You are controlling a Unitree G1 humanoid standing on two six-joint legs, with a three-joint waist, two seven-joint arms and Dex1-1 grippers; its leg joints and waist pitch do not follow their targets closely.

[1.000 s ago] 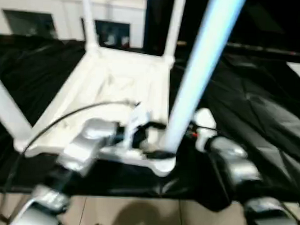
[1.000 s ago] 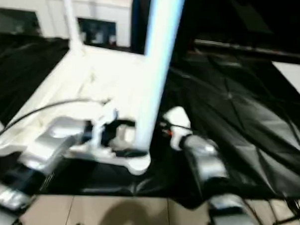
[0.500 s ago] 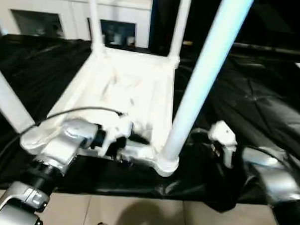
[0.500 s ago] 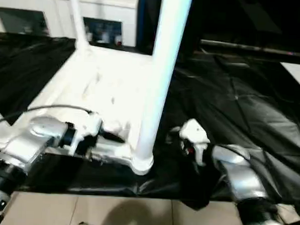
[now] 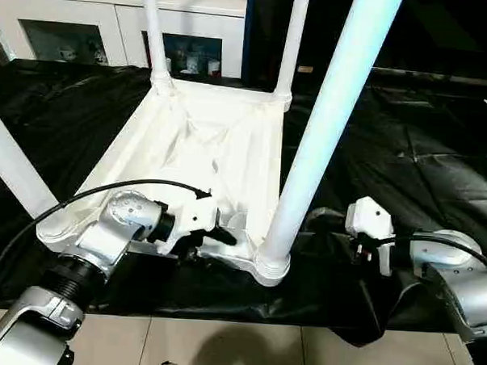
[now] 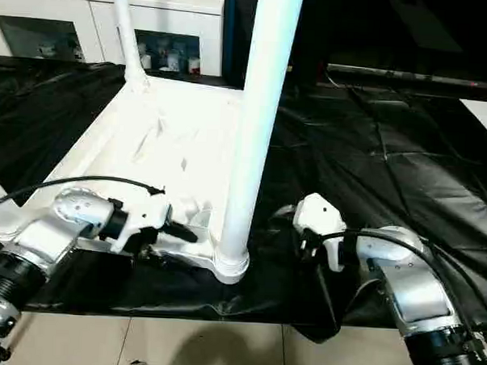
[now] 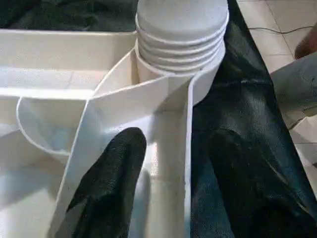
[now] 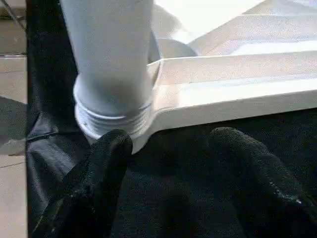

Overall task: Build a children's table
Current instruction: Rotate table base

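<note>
The two eye views look forward and down from the head, side by side, sharing the upturned table top on the black cloth, the nearest leg toward 12 o'clock. The left wrist view sits close over the corner socket. The right wrist view faces that same corner low from outside, very near the leg's base.

Fingers astride tabletop rim (unclamped)
</note>
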